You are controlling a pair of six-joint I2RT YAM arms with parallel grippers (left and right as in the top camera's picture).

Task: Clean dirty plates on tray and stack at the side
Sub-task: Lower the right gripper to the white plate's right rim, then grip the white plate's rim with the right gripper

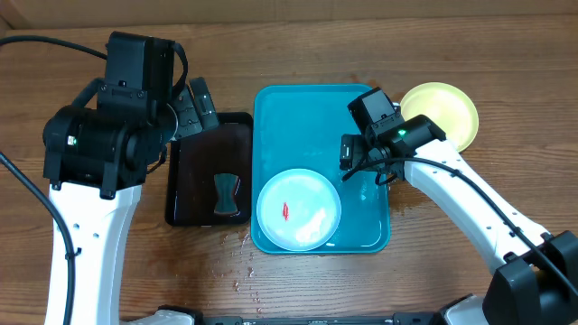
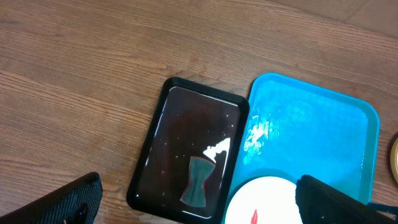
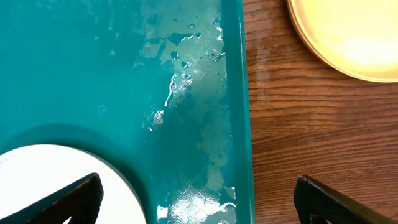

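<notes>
From overhead, the white plate (image 1: pixel 298 209) lay in the near part of the blue tray (image 1: pixel 321 108), a red smear at its centre. A yellow plate (image 1: pixel 447 113) sat on the table (image 1: pixel 90 36) just beyond the tray's far right corner; whether it was one plate or a stack could not be told. The left gripper (image 1: pixel 200 101) hung over the far end of the black tray (image 1: pixel 194 162), with a sponge (image 1: pixel 226 196) lying toward the near end. The right gripper (image 1: pixel 363 167) hovered over the blue tray's right side.

In the left wrist view, that gripper's fingers stood wide apart with nothing between them, the sponge below.

In the right wrist view, those fingers were likewise spread wide and empty, above the wet tray floor, between the white plate and the yellow one.

The step in hand seemed to be cleaning the last dirty plate. The next move probably called for the right gripper to go to the white plate's right rim, then for the left to take the sponge and wipe off the smear, then for the right to carry the plate onto the yellow one.
</notes>
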